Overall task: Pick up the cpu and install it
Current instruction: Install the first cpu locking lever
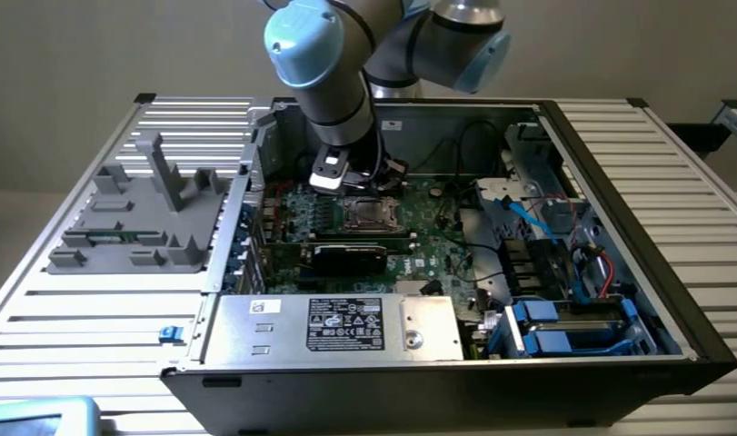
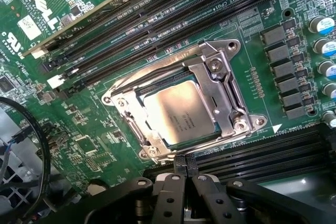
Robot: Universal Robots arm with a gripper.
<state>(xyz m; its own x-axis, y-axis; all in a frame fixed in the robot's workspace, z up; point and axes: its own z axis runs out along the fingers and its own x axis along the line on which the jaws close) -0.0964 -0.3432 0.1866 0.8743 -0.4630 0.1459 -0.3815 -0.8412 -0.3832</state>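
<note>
1. One cpu (image 2: 178,113) lies flat inside the one metal-framed socket (image 2: 223,95) on the green motherboard (image 2: 105,124).
2. One pincer (image 2: 185,166), fingers pressed together and holding nothing, hangs just beside the socket.
3. One open computer case (image 1: 635,236) sits on the slatted worktop (image 1: 89,309).

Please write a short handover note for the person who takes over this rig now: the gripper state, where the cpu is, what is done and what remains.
Gripper: shut, holding nothing, just above the edge of the socket, inside the open computer case.
The cpu, a flat square chip with a shiny silver-grey metal top: lies in the dark square socket with its metal frame on the green motherboard, beside the black memory slots.
Done: cpu picked up and placed in the socket.
Left: I cannot tell whether the frame is latched; check that.
</note>
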